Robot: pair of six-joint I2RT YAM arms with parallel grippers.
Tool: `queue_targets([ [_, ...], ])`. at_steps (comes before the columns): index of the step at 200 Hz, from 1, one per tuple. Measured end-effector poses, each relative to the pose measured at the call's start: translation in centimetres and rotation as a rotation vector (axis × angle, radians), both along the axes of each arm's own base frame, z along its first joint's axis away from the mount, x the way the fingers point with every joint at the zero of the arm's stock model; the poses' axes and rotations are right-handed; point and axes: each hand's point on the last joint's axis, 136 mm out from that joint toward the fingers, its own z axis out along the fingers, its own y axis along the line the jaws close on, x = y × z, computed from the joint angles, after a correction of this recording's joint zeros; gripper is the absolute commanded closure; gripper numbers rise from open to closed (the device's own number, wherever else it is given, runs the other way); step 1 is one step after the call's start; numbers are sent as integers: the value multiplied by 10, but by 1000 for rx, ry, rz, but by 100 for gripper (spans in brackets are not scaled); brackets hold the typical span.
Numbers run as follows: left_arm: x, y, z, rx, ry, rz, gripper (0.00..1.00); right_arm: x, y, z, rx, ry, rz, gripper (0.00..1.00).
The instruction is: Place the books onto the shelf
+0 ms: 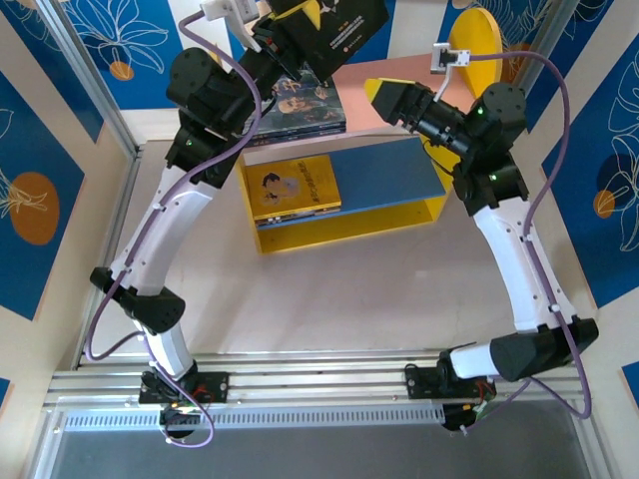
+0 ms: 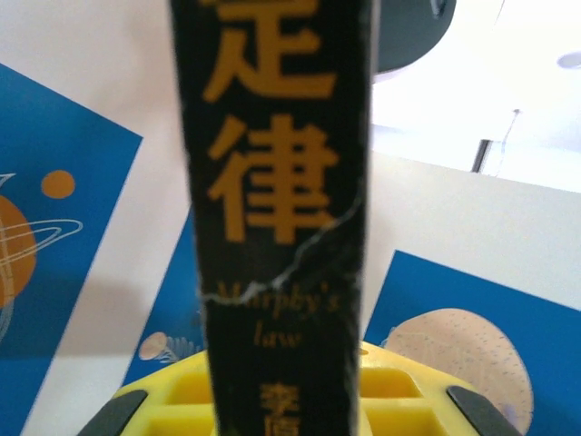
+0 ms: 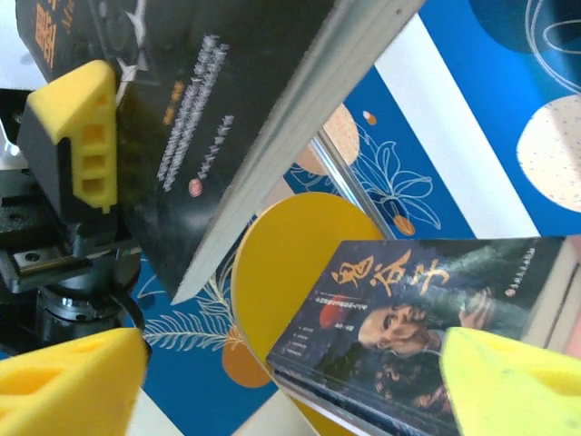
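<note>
From above, the shelf (image 1: 349, 215) lies on the tabletop (image 1: 349, 289). A yellow book (image 1: 296, 188) rests flat on its blue board, and the portrait books (image 1: 305, 100) are stacked on the pink board's left end. Above that stack, the left claw (image 1: 268, 40) is clenched on a black book (image 1: 334, 35), held in the air and tilted with one cover facing up. The book's long axis reaches from the claw across the shelf's back edge. The right claw (image 1: 389, 100) hovers over the pink board.

In the left wrist view, the black book's spine (image 2: 277, 209) runs straight out from the claw, lettering upright.

In the right wrist view, the right claw's fingers (image 3: 64, 386) stand wide apart with nothing between them, so it is released. The black book slants overhead with its page edge showing, beside the shelf's rounded yellow side.

The book looks like a thin, light paperback that will likely flex, with a glossy cover that may slide. Pinching across both covers close to the spine seems safest.
</note>
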Motion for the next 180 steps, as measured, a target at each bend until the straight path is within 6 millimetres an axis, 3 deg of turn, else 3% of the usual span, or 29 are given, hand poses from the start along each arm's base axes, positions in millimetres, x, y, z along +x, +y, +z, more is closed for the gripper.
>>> queue_targets([
  [48, -10, -4, 7, -45, -21, -81, 100, 9, 7, 14, 72, -35, 60, 4],
  [104, 2, -14, -13, -49, 15, -104, 100, -1, 12, 31, 110, -126, 117, 5],
  [141, 4, -17, -17, -84, 32, -139, 100, -4, 18, 38, 132, -159, 143, 10],
  [180, -2, -15, -11, -130, 20, -182, 100, 7, 23, 37, 184, -154, 168, 18],
])
